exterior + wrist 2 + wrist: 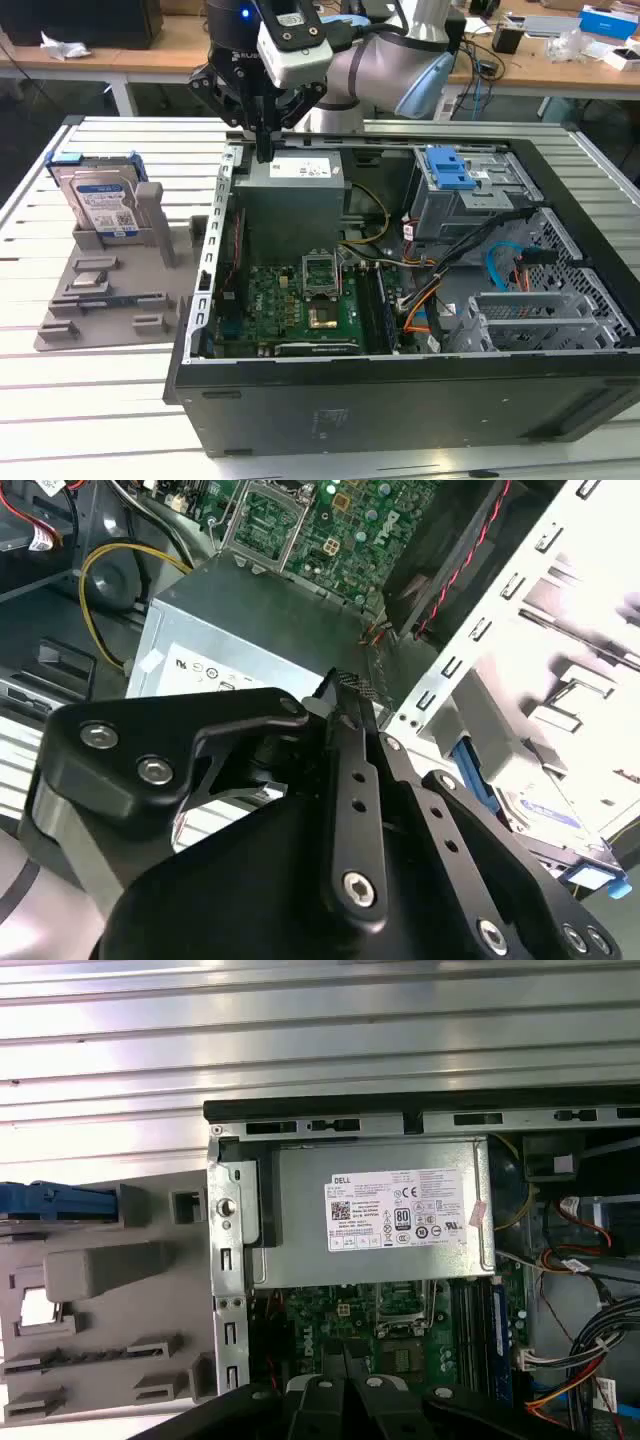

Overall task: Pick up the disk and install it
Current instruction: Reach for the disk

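"Disk (100, 195) picked up yet?"
"No. It stands in the grey holder (112, 238) on the tabletop (90, 400). My tool (265, 150) is pressed together, empty, above the computer case (400, 405). Nothing is done yet."

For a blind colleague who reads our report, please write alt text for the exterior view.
A robot arm's shut gripper hangs above the grey metal box in an open computer case. On the exterior view's left, the disk stands upright in a grey holder, untouched.
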